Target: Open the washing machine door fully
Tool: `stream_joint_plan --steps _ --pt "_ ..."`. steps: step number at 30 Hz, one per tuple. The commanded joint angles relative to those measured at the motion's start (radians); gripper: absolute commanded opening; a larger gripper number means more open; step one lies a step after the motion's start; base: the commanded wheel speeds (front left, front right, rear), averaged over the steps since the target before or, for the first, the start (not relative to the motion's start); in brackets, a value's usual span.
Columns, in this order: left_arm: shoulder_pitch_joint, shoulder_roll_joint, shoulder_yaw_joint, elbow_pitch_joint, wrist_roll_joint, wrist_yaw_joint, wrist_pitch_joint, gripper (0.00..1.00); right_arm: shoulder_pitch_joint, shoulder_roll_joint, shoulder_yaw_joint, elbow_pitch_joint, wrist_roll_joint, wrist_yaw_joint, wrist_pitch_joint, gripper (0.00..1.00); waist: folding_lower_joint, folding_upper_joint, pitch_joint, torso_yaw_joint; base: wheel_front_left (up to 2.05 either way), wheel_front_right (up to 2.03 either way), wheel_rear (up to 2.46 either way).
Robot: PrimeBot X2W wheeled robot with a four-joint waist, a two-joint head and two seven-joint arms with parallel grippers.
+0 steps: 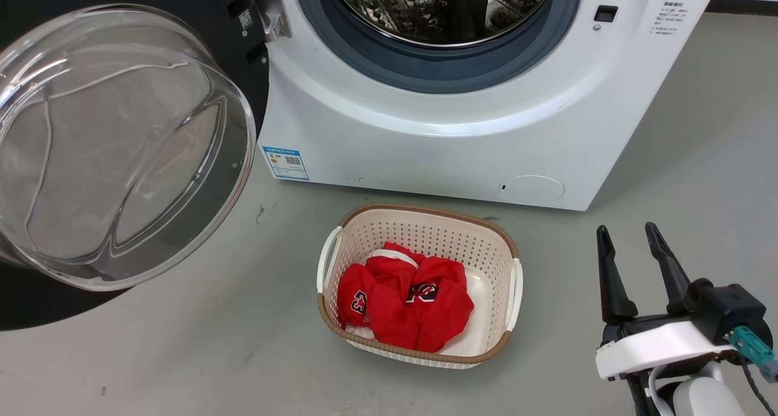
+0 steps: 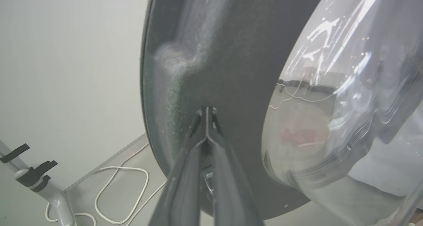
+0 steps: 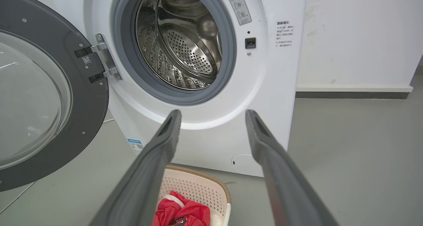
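Two pincers: left pincer clenched at one swung-open washing machine door, right pincer released

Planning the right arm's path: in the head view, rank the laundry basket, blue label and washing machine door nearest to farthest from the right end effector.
1. laundry basket, on the floor left of the right end effector.
2. blue label, low on the machine's left front corner.
3. washing machine door, swung open, far left.
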Motion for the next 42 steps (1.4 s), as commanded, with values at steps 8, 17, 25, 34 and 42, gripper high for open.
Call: stream_joint_plan --steps 8,17,25,34,42 --pt "0.071 -0.089 0.031 -0.057 0.053 -0.031 -0.002 0.00 0.022 0.001 0.008 0.008 0.014 0.000 -0.002 1.00 0.0000 0.0000 -0.044 -0.005 0.00 0.00 0.00" --pt "0.254 -0.285 0.027 -0.237 0.123 -0.044 -0.002 1.00 0.062 0.001 0.009 0.015 0.027 0.000 -0.002 1.00 0.0000 0.0000 -0.112 0.006 0.00 0.00 0.00" --pt "0.347 -0.396 -0.025 -0.351 0.173 -0.065 -0.002 1.00 0.082 0.001 0.015 0.014 0.027 0.000 -0.002 1.00 0.0000 0.0000 -0.130 0.003 0.00 0.00 0.00" --pt "0.304 -0.422 -0.197 -0.439 0.195 -0.096 -0.002 1.00 0.073 0.001 0.017 0.001 -0.002 0.000 -0.002 1.00 0.0000 0.0000 -0.139 -0.030 0.00 0.00 0.00" --pt "0.198 -0.423 -0.331 -0.416 0.180 -0.097 -0.002 1.00 0.062 0.001 0.009 -0.033 -0.057 0.000 -0.002 1.00 0.0000 0.0000 -0.135 -0.085 0.00 0.00 0.00"
